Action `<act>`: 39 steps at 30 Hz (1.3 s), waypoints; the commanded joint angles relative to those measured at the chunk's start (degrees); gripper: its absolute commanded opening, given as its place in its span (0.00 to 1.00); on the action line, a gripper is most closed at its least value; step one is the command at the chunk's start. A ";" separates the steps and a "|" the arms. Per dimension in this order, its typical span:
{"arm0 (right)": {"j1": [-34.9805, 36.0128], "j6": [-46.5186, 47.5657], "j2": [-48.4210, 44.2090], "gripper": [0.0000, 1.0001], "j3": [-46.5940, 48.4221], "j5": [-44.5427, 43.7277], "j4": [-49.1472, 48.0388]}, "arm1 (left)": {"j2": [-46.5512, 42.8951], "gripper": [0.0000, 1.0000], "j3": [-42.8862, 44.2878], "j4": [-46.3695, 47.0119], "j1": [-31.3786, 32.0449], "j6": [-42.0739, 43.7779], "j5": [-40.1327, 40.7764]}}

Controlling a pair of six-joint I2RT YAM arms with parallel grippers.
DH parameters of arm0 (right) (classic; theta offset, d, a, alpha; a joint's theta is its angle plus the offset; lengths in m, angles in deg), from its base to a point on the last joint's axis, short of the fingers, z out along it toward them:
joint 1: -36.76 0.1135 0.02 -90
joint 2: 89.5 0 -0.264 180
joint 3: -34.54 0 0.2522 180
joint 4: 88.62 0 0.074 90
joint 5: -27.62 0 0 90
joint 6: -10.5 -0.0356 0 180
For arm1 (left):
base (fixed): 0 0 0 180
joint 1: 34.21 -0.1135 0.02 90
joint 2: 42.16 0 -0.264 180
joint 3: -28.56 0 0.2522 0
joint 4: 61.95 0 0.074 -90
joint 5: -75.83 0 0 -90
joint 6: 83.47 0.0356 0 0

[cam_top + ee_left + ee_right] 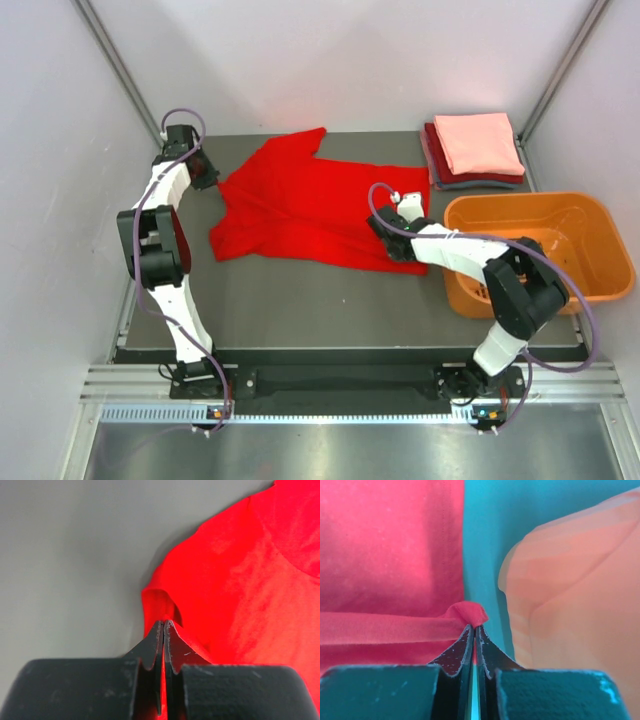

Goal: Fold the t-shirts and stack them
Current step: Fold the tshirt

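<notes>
The left jaws, pressed shut, pinch an edge of a bright red cloth t-shirt (240,595) at the lower centre of the left wrist view. The right jaws, also closed, nip a raised fold at another edge of the same shirt, with an orange plastic basket (580,605) to their right. From above, the shirt lies spread across the middle of the dark counter (300,300). A stack of folded t-shirts (478,142), salmon-pink on top, sits at upper right, just behind the basket.

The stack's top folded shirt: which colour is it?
The top shirt is salmon pink; the top external view shows it best.
</notes>
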 commanded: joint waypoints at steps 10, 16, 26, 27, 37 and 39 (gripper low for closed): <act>-2.27 1.81 2.51 0.00 4.81 -2.07 -1.65 | 0.83 0.00 4.22 0.99 -0.05 0.89 0.89; -2.80 2.51 3.30 0.07 6.56 -1.81 -1.04 | 0.74 0.04 4.39 0.46 0.03 0.97 0.19; -1.13 1.72 -5.65 0.27 8.15 9.76 3.01 | -6.35 0.35 4.25 -12.37 5.57 5.82 14.78; -1.05 1.90 -6.27 0.27 7.71 11.53 1.88 | -7.68 0.35 2.48 -12.63 5.48 4.76 14.08; 3.00 2.25 -5.92 0.24 3.49 22.53 -4.11 | -26.14 0.35 -30.31 -1.56 1.88 -2.89 2.21; 3.26 2.08 -7.32 0.24 1.83 23.24 -5.07 | -27.11 0.35 -33.39 -1.91 1.35 -2.80 2.74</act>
